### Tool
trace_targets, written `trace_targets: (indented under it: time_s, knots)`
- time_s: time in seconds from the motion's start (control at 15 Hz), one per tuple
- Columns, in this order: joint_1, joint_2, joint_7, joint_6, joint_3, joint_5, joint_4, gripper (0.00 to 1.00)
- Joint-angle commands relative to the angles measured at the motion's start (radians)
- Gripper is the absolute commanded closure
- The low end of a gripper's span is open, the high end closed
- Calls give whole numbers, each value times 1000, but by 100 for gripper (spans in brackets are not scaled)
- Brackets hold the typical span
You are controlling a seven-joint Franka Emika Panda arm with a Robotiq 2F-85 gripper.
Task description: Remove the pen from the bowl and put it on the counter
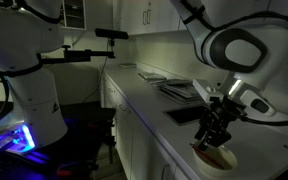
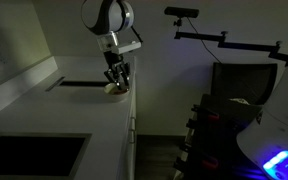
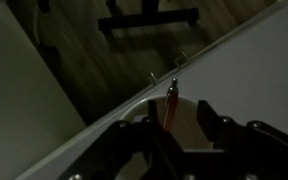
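Note:
The cream-white bowl (image 1: 216, 157) sits near the front edge of the pale counter (image 1: 149, 100), and it shows in both exterior views (image 2: 113, 91). My gripper (image 1: 213, 137) hangs straight over it, fingers down at the rim (image 2: 116, 80). In the wrist view the thin red pen (image 3: 171, 105) leans inside the bowl (image 3: 189, 128), its tip over the rim. It stands between the two spread fingers of my gripper (image 3: 181, 108), close to one of them. The gripper is open and the pen is not clamped.
A dark flat inset (image 1: 187, 113) lies in the counter just behind the bowl. A flat stack of dark trays (image 1: 178, 90) lies further back. The counter edge (image 3: 134, 100) drops to the floor right beside the bowl. A camera stand (image 2: 219, 40) and another robot base (image 1: 29, 100) stand off the counter.

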Motion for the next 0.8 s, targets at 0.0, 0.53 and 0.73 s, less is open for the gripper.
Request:
trace_targets:
  time_s: [0.0,0.53,0.73]
  knots:
    - [-6,32,-6,-57,1,19,49,58]
    - [-4,78,2,-86,0,14,101,73]
    - [-3,95,3,-90,0,13,115,74]
